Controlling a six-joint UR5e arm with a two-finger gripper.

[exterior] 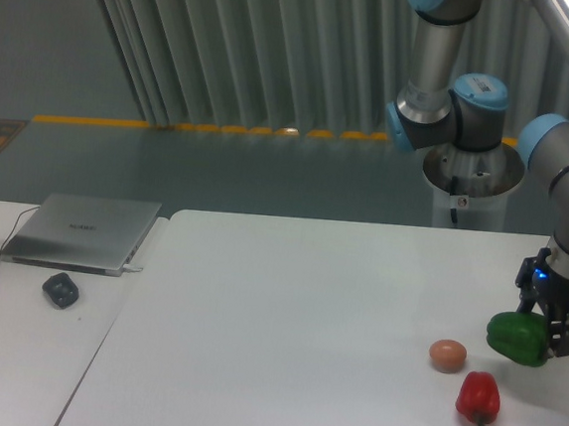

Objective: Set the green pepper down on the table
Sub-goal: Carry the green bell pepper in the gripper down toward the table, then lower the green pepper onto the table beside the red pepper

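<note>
Fixed camera, single view. I am working at the far right edge of the table [287, 303], with my gripper [553, 331] pointing down and its fingers pinching the green pepper [518, 338] from the right side; the pepper is sticking out to the left of the fingers, and part of its right end is hiding behind them. It is hanging over the right side of the tabletop, well clear of the surface. The brown egg [447, 355] is lying just to its left, and the red pepper [478, 398] is lying in front of both, nearer the camera; all three are close but apart. Over on the left, a closed laptop [82, 231] and a dark mouse [60, 289] are resting on the separate desk [23, 350], well clear of me. Risks as I am judging them: the pepper is glossy and lobed, so letting go while it is off the surface could send it rolling into the egg or toward the right edge, which is lying close by. Opening unevenly could also drag it sideways. The pepper is being held on its side, long axis running roughly left to right across the view; which end carries the stem I am not able to make out.
</note>
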